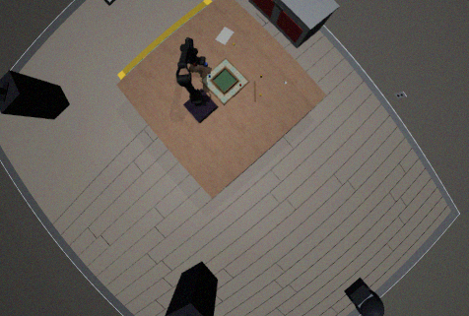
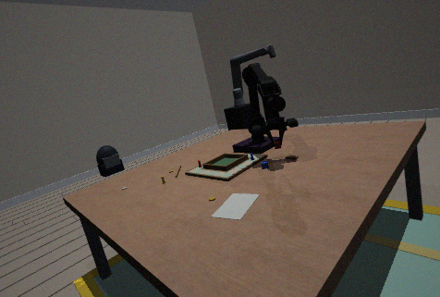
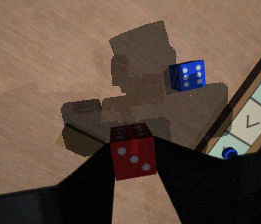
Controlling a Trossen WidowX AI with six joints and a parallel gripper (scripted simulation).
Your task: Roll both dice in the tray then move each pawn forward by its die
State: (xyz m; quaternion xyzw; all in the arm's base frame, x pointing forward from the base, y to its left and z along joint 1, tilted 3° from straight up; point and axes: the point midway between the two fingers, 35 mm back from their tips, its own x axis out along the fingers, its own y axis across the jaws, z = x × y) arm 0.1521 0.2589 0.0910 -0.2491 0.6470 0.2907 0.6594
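In the wrist view, the black parallel-jaw gripper is gripping the red die between its fingers, holding it above the wooden tabletop. The blue die is resting on the wood, between the gripper and the game board. The blue pawn is standing on the board's near edge strip, the red pawn across the green-floored tray. A white sheet is lying apart from the board; a thin brown stick is lying beyond it.

Bare tabletop separates the blue die from the board, whose raised tray rim obstructs low passage.
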